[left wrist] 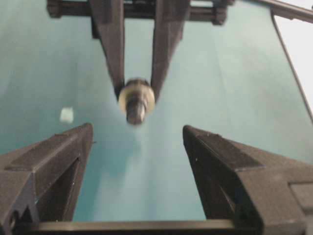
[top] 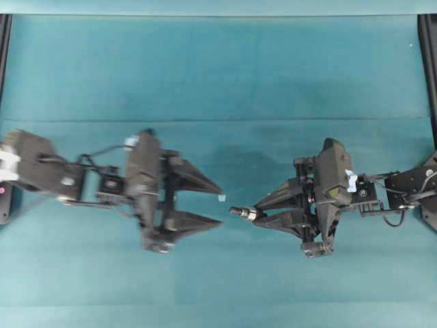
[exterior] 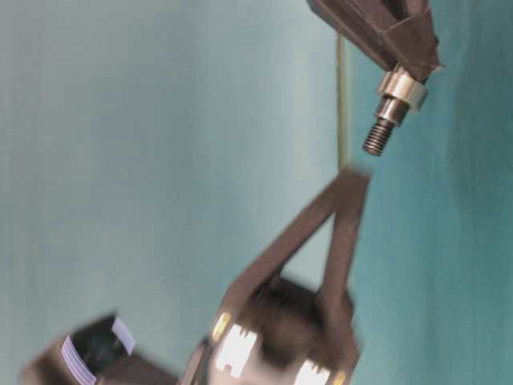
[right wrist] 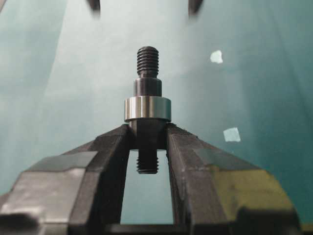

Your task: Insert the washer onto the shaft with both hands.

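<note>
The shaft (right wrist: 147, 63), a dark stepped rod with threaded ends, is clamped in my right gripper (right wrist: 147, 137), which is shut on its thick lower part. The silvery washer (right wrist: 147, 108) sits around the shaft, resting against the fingertips. From overhead, the shaft (top: 239, 212) points left out of the right gripper (top: 258, 212), with the washer (top: 250, 214) on it. My left gripper (top: 220, 205) stands open just left of the shaft's tip, nothing between its fingers. In the left wrist view, its wide-apart fingers (left wrist: 58, 161) frame the shaft (left wrist: 136, 110) and washer (left wrist: 146, 98) ahead.
A small pale tape scrap (top: 221, 198) lies on the teal table (top: 218, 82) between the left fingertips. Two such scraps (right wrist: 216, 57) (right wrist: 232, 134) show in the right wrist view. Dark rails (top: 427, 68) run along the table's sides.
</note>
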Controlling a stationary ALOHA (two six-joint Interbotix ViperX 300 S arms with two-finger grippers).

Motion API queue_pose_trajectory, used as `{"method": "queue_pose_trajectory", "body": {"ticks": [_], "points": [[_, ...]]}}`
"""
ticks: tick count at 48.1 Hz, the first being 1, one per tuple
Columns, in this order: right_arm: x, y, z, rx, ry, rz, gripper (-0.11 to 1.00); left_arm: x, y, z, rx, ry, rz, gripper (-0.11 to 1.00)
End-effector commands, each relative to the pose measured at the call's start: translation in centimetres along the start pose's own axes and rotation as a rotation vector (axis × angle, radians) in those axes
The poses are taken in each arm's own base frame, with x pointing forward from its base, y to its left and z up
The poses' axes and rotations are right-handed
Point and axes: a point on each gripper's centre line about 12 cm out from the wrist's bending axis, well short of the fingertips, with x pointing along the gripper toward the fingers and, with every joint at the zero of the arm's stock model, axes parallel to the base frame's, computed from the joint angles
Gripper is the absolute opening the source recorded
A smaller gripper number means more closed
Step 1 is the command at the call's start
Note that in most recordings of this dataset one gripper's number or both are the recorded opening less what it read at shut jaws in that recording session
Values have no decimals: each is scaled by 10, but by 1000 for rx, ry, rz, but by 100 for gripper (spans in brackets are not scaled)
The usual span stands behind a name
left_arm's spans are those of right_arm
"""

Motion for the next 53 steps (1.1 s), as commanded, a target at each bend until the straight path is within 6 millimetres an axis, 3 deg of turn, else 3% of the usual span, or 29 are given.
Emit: {"method": "queue_pose_trajectory", "body": {"ticks": [1, 8, 22, 53], "points": [[1, 3, 6, 4, -20, 9, 0, -15, -5, 12, 4, -42, -17, 82], [1, 3, 5, 2, -15, 9, 0, -36, -6, 12, 10, -38, -17, 82], [1, 3, 5, 0, -15, 10, 0, -54, -3, 6, 35, 212, 57, 82], [1, 3, 4, 0, -13, 10, 0, -66, -5, 15, 51, 184, 49, 82]]}}
